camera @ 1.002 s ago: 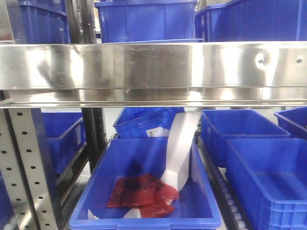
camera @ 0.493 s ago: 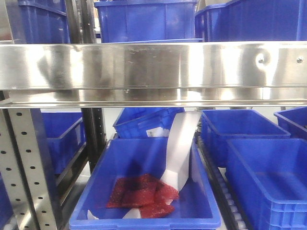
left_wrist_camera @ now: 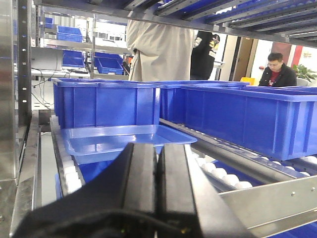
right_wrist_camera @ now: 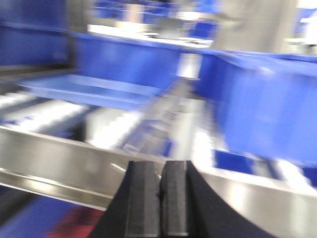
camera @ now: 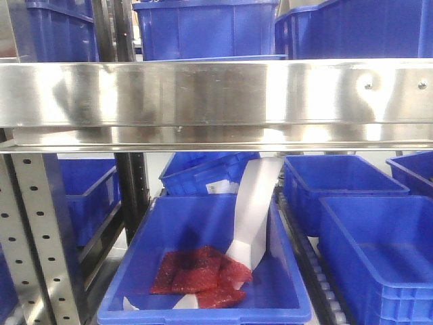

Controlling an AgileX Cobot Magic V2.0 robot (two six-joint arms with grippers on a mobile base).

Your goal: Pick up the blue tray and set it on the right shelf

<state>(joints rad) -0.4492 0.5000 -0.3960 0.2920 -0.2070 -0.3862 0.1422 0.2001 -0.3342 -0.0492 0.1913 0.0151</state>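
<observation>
Front view: shelf rail (camera: 216, 101) spans frame across upper half. Above it, bins (camera: 206, 28) in row. Below rail, centre-bottom, open bin (camera: 277, 284) holding red packets (camera: 199, 276) and white strip (camera: 254, 210) leaning on its back right. More bins right of it (camera: 379, 257) and behind.

Left wrist view: tray (left_wrist_camera: 124, 141) on rollers (left_wrist_camera: 218, 173), centre frame, in front of deep bin (left_wrist_camera: 106, 104); long bin (left_wrist_camera: 247, 116) to right; left end effector (left_wrist_camera: 157, 186) bottom centre, before tray.

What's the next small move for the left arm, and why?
Probably open the left gripper and ease forward toward the blue tray. Its jaws are pressed shut with nothing between them, and the tray sits ahead on the rollers, in front of a deep blue bin, ungrasped.
</observation>
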